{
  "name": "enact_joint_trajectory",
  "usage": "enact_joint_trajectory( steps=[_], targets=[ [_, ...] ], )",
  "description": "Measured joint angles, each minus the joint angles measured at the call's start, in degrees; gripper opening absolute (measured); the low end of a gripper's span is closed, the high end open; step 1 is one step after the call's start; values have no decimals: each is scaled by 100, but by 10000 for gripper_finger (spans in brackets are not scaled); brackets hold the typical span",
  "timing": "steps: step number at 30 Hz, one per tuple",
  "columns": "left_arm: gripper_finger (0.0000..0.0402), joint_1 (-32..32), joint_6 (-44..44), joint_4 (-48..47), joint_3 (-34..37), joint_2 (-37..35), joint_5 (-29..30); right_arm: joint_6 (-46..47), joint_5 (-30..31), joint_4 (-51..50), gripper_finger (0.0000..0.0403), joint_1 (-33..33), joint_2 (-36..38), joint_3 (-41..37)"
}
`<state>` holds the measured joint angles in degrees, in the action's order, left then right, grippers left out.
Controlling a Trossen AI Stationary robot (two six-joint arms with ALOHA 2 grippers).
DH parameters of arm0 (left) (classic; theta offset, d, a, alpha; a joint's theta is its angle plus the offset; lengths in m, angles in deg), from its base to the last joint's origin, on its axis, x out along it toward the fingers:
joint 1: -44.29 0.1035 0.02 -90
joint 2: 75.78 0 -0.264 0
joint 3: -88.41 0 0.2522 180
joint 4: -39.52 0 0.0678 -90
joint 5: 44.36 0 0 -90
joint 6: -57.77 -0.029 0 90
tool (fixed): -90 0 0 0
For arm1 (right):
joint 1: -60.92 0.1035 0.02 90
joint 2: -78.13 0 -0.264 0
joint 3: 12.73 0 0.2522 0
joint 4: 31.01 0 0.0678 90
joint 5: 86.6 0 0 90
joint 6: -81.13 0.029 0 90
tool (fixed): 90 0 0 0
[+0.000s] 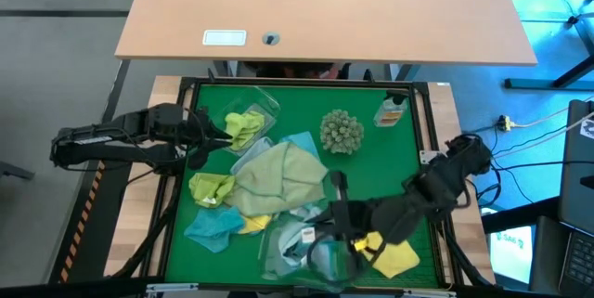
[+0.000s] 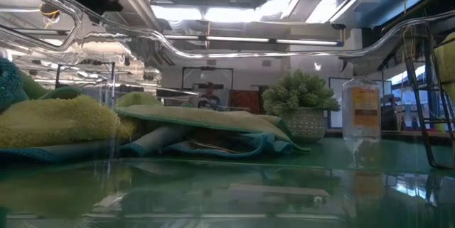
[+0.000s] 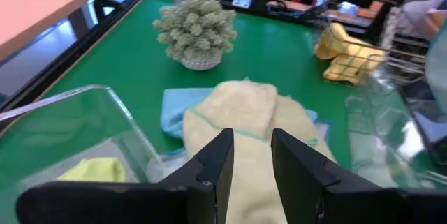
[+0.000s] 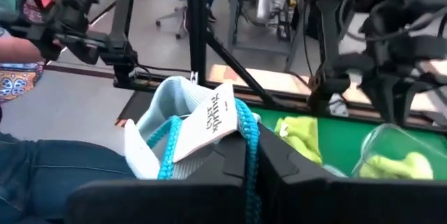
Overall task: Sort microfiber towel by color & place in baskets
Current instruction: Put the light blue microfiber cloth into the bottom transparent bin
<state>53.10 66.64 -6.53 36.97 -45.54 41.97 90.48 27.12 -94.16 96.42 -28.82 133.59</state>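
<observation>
My right gripper (image 4: 248, 155) (image 1: 327, 228) is shut on a light blue towel (image 4: 174, 123) with teal edging, above the clear tub (image 1: 278, 259) at the table's near edge. My left gripper (image 3: 251, 158) (image 1: 206, 138) is slightly open and holds nothing. It stands beside the far-left clear tub (image 1: 263, 110), which holds a lime green towel (image 1: 244, 127). A large pale green towel (image 1: 278, 177) lies spread over the middle pile. Lime (image 1: 212, 188), teal (image 1: 212, 228) and yellow (image 1: 255, 224) towels lie on the mat at the pile's left. Yellow towels (image 1: 394, 256) lie at the near right. My right gripper pinches the light blue towel between its two fingers at its teal-stitched edge (image 4: 246, 137), beside the white label (image 4: 213, 119). The towel is bunched at the fingertips and stands ahead of them. I cannot tell how many layers are caught.
A grey-green spiky ball in a small pot (image 1: 342, 131) and a bottle with an orange label (image 1: 392, 110) stand on the far part of the green mat. A wire basket (image 3: 408, 60) holds the yellow towels. A raised black frame (image 1: 186, 103) edges the mat.
</observation>
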Motion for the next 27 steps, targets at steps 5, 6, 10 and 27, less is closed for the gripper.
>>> enact_joint_trajectory(
  steps=[5,6,10,27],
  targets=[
    [92,1,0,22,0,0,-147,490,26,150,11,71,-1,-501],
    [92,1,1,22,0,0,-170,568,22,202,9,67,-5,-623],
    [92,1,1,21,0,0,-195,749,-121,542,4,47,-7,-1189],
    [92,1,1,21,2,0,-200,1798,-480,1090,11,49,-7,-3209]
  ],
)
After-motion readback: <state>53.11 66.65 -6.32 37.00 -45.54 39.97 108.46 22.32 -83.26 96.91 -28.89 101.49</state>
